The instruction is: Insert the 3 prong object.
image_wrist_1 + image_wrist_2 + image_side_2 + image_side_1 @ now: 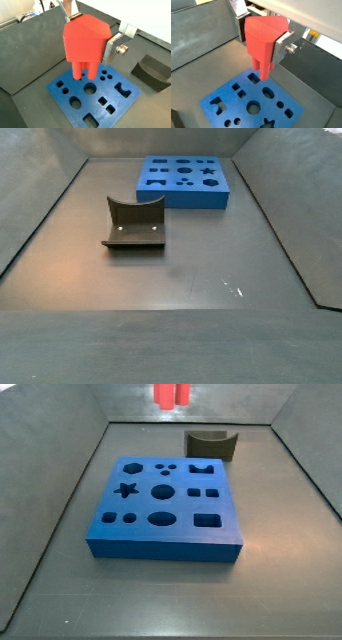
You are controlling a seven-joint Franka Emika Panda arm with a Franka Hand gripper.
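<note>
My gripper [90,31] is shut on the 3 prong object [85,42], a bright red peg with a pointed top and thin prongs [83,70] hanging down. It also shows in a wrist view [262,37], gripper [263,35]. The silver fingers [115,44] clamp its sides. The peg hangs above the far edge of the blue board [131,95], clear of its holes. In a side view only the red prongs [170,394] show, high above the far end of the board [167,534]. The gripper is out of the side view that shows the board far off [187,196].
A dark olive curved block [210,444] stands just beyond the board's far right corner; it also shows in a wrist view [153,72] and a side view [134,223]. Grey walls enclose the floor on all sides.
</note>
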